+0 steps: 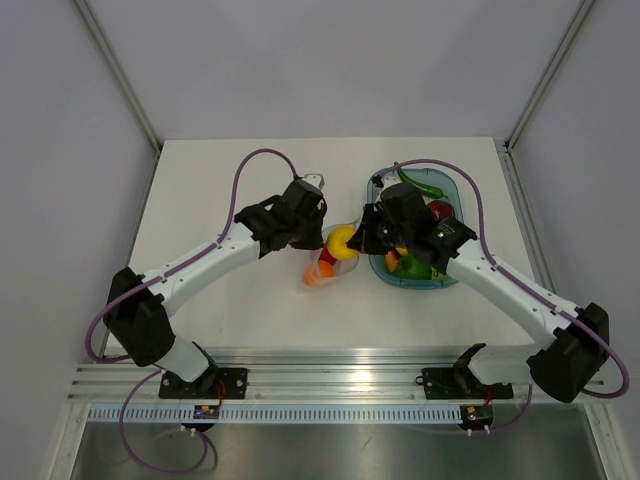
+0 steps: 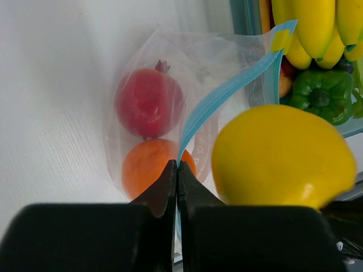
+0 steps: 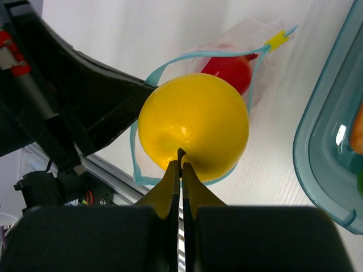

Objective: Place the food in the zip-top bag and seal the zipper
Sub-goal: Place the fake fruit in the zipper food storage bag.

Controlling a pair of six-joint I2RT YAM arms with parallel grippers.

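Observation:
The clear zip-top bag lies mid-table with the red fruit and the orange fruit inside. Its light blue zipper stands open in a loop. My left gripper is shut on the zipper edge, holding the mouth up. My right gripper is shut on the stem of the yellow fruit and holds it right at the bag's mouth. The yellow fruit also shows in the left wrist view.
A blue-tinted clear tray stands to the right of the bag, holding bananas, a green pepper and a green chili. The metal rail runs along the near edge.

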